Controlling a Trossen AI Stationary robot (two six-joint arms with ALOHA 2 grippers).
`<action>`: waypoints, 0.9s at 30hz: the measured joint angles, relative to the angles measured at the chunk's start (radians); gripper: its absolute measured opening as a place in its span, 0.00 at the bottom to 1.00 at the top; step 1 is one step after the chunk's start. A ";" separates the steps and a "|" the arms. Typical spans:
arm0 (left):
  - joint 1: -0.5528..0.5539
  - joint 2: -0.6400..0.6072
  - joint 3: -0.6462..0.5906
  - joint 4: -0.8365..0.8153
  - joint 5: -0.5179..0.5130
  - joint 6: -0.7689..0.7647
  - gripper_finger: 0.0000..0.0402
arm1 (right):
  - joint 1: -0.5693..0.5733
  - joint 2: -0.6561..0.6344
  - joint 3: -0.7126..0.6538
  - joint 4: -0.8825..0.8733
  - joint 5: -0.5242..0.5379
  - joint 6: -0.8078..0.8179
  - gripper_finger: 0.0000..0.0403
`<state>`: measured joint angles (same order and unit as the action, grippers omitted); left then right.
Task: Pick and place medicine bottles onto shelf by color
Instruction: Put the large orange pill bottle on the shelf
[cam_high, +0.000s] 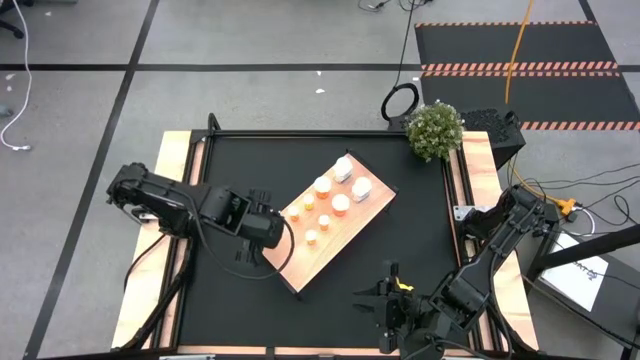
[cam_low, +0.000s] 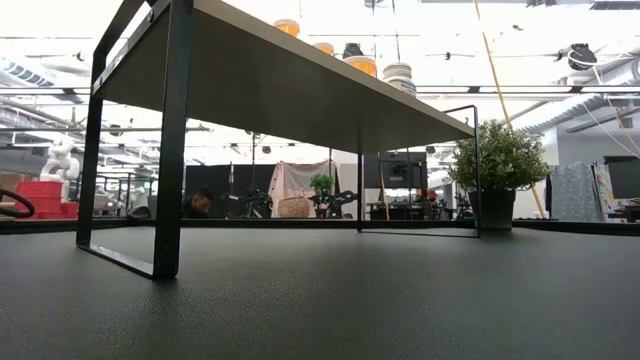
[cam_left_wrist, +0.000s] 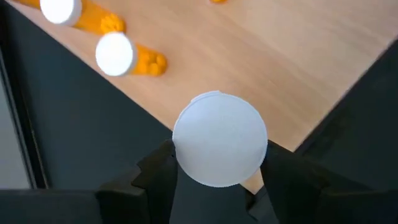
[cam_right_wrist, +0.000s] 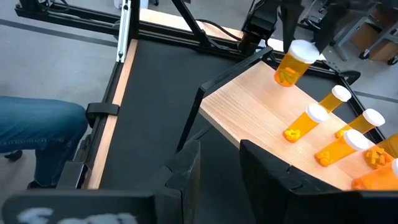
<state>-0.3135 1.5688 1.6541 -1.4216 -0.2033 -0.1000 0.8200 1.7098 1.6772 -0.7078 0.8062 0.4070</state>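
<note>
Around you, an open lab room with a grey floor; the black mat (cam_high: 240, 170) carries the shelf (cam_high: 345, 235), beneath your left gripper (cam_right_wrist: 297, 46), clamped on an orange medicine bottle (cam_right_wrist: 291, 63). Other bottles (cam_right_wrist: 339, 146) stand beyond. Your right gripper (cam_right_wrist: 214, 165) waits apart, fingers parted, empty.

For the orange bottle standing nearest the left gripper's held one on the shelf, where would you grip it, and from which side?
Grip the orange bottle across its round body just under the white cap, coming straight down from above. It stands upright on the shelf with its cap up, as the left wrist view shows, and other bottles stand close beside it, so a sideways approach risks knocking them. The left gripper already holds another bottle.
</note>
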 joint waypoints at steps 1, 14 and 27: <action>-0.003 0.000 -0.010 0.005 -0.010 -0.007 0.51 | 0.000 0.000 0.000 0.000 0.000 0.000 0.26; -0.001 0.000 -0.039 0.043 -0.016 0.018 0.53 | 0.000 0.000 0.000 0.000 0.000 -0.001 0.26; 0.025 -0.012 -0.038 0.067 0.007 0.036 0.54 | 0.000 0.000 0.000 0.000 -0.004 0.000 0.26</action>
<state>-0.2882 1.5564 1.6157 -1.3548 -0.1961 -0.0641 0.8200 1.7096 1.6772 -0.7078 0.8018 0.4068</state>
